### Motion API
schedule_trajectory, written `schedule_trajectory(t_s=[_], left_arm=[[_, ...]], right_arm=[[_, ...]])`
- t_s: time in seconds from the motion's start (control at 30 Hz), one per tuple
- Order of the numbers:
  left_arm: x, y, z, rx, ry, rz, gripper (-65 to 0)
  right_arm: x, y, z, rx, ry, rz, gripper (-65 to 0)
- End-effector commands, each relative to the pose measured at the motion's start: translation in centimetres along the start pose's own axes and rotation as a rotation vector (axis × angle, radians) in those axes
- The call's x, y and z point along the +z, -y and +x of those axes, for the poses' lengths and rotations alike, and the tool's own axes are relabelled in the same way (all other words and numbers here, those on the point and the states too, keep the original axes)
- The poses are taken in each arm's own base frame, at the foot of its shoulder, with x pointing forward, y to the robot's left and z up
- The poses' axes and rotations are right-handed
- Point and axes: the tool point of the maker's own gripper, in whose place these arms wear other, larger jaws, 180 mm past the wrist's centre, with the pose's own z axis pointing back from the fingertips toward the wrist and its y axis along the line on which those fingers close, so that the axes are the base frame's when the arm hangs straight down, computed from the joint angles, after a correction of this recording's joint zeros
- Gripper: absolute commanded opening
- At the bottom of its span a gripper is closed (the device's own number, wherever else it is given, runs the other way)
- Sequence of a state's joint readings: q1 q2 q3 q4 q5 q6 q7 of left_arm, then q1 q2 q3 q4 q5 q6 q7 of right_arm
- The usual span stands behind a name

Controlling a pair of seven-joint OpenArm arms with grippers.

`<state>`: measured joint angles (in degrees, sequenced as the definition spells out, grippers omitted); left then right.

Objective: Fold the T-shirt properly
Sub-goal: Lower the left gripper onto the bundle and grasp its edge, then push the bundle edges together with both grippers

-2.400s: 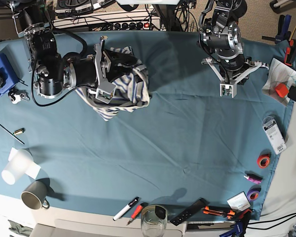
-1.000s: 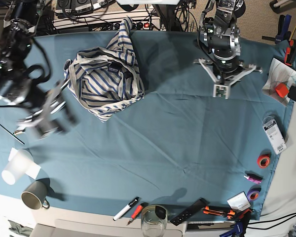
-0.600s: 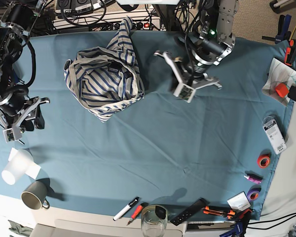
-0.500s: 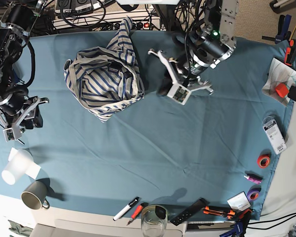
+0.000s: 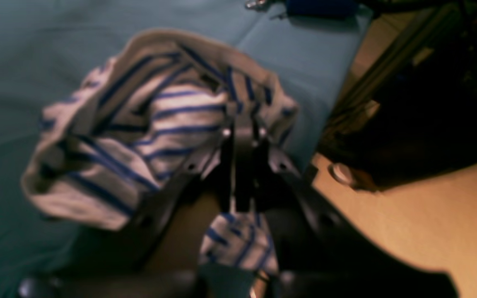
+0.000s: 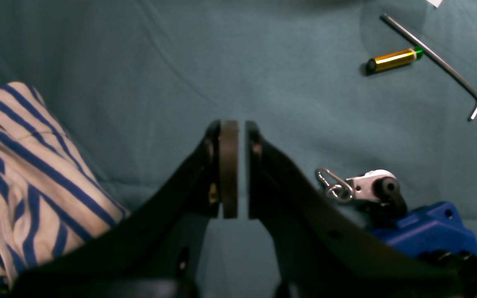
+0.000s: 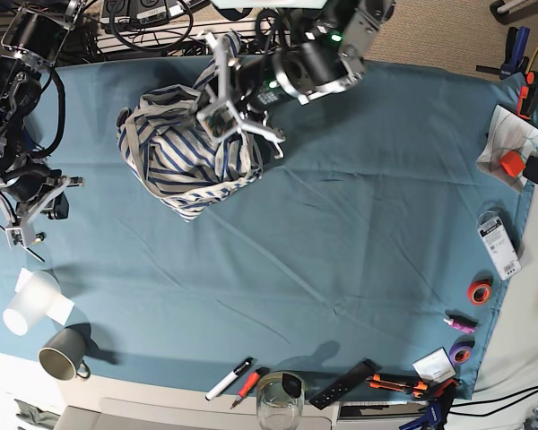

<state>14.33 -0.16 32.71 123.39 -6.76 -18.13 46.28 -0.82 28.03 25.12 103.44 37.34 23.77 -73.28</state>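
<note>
The T-shirt [image 7: 184, 152], white with thin blue stripes, lies crumpled in a heap at the back left of the teal table cloth [image 7: 341, 251]. My left gripper [image 7: 212, 116] reaches over it from the back, with its tips well above the heap. In the blurred left wrist view the jaws [image 5: 242, 132] look shut above the striped cloth [image 5: 160, 124]. My right gripper [image 7: 16, 235] hovers at the left table edge, jaws almost together and empty [image 6: 237, 128]. The shirt's edge [image 6: 15, 165] shows to its left.
A gold battery [image 6: 391, 60] and a hex key [image 6: 433, 58] lie near the right gripper, beside a blue box [image 6: 425, 231]. A white cup [image 7: 27, 305], grey mug [image 7: 61, 354], glass [image 7: 280, 403] and markers [image 7: 229, 379] line the front edge. Tape rolls [image 7: 478, 291] sit at the right.
The right gripper let go of the shirt and swung out to the left edge. The left arm swept from the back right across to the shirt heap.
</note>
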Motion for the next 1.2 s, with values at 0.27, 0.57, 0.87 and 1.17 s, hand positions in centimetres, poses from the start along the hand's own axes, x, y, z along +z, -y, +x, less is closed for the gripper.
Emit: schedule_trajectory(t_s=[0.27, 0.57, 0.87, 1.17], left_arm=[[-3.2, -2.9, -3.5, -0.041, -0.129, 0.081, -65.0], [-2.3, -10.2, -6.4, -0.081, -0.284, 0.384, -65.0], [0.2, -14.8, -11.0, 0.037, -0.438, 0.496, -65.0], [0.5, -14.1, -11.8, 0.091, -0.487, 0.471, -65.0]], right_arm=[[0.6, 0.3, 1.2, 0.035, 0.035, 0.0, -61.6], [0.6, 0.3, 1.2, 0.034, 0.034, 0.001, -61.6], [1.4, -4.6, 1.9, 0.082, 0.086, 0.272, -64.8], [2.4, -7.4, 2.5, 0.107, 0.135, 0.433, -65.0]])
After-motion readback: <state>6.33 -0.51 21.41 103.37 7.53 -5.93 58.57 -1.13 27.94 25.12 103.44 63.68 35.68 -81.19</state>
